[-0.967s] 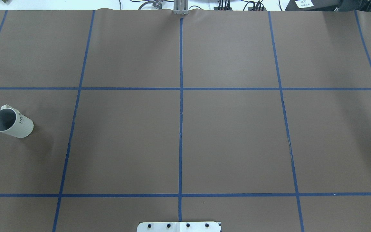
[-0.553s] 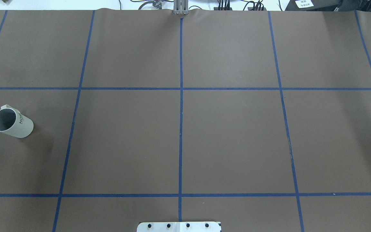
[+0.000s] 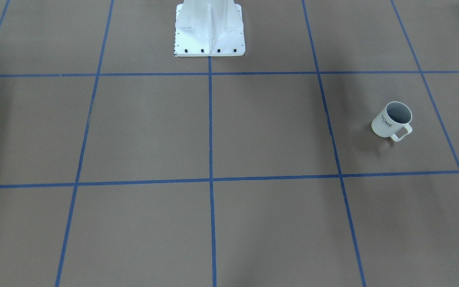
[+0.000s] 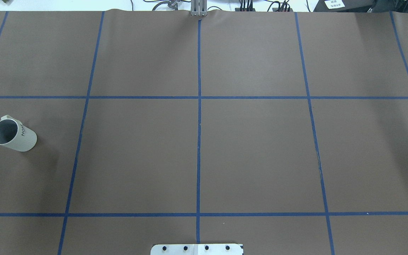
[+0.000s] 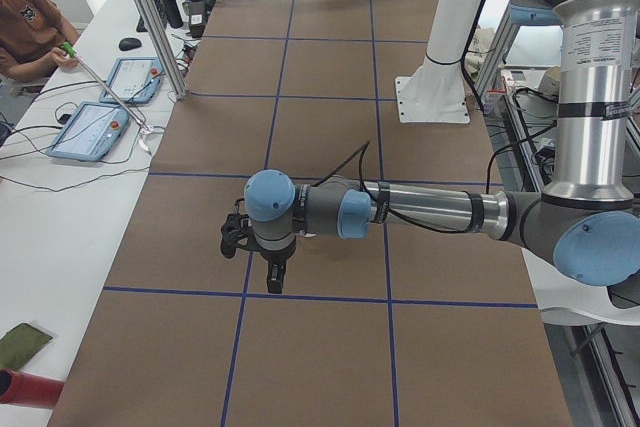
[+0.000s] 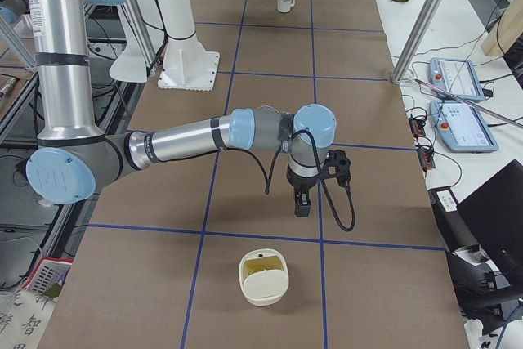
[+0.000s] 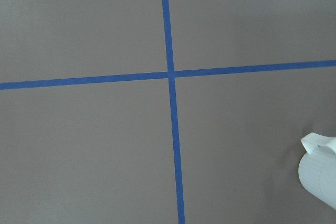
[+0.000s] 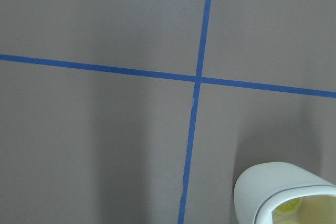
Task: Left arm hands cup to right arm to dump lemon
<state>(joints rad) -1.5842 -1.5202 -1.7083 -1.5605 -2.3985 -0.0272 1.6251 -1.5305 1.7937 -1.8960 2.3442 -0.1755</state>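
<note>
The cream-white "HOME" cup stands upright on the brown mat at my left, its handle toward the far side. It also shows in the front view, far off in the exterior right view, and as an edge in the left wrist view. Its inside looks grey and no lemon shows in it. The left gripper points down over the mat, short of the cup. The right gripper points down at the other end. I cannot tell whether either is open or shut.
A cream tub lies on the mat beyond the right gripper, with a pale yellow-green piece inside. The white robot base stands at mid-table. An operator, tablets and a metal post are beside the table.
</note>
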